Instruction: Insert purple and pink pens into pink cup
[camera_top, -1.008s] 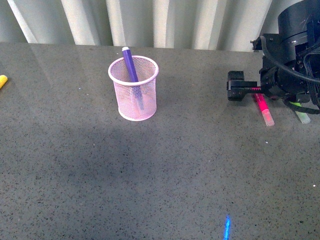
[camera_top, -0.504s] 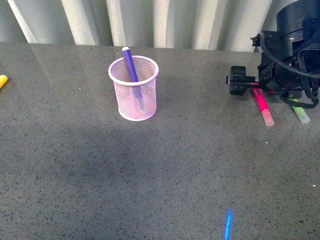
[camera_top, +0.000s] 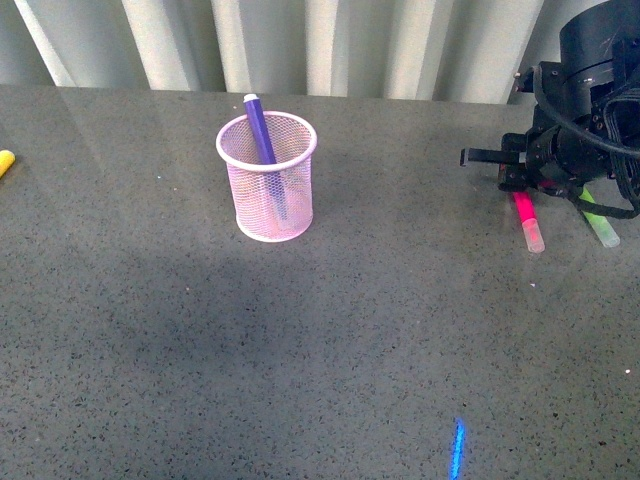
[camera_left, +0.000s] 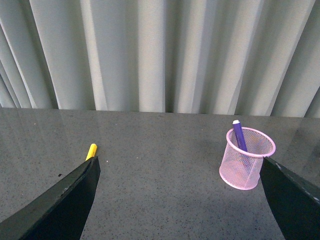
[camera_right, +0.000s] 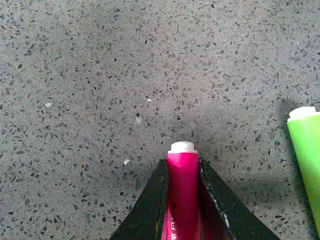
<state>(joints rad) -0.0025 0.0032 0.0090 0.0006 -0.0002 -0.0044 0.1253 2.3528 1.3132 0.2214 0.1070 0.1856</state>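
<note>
The pink cup (camera_top: 267, 190) stands on the grey table, left of the middle, with the purple pen (camera_top: 259, 130) leaning inside it. Both also show in the left wrist view, the cup (camera_left: 247, 159) and the pen (camera_left: 239, 135). My right gripper (camera_top: 512, 177) at the far right is shut on the pink pen (camera_top: 527, 220), whose clear cap end points toward the front. In the right wrist view the pen (camera_right: 182, 190) sits clamped between both fingers, its white end just above the table. My left gripper (camera_left: 180, 200) is open and empty, out of the front view.
A lime green marker (camera_top: 603, 226) lies just right of the pink pen, also seen in the right wrist view (camera_right: 307, 150). A yellow marker (camera_top: 5, 162) lies at the table's left edge, also in the left wrist view (camera_left: 91, 151). A pleated curtain hangs behind the table.
My right gripper has swung over the pink pen's upper end and closed on it. The pen, cup and purple pen have not moved.
</note>
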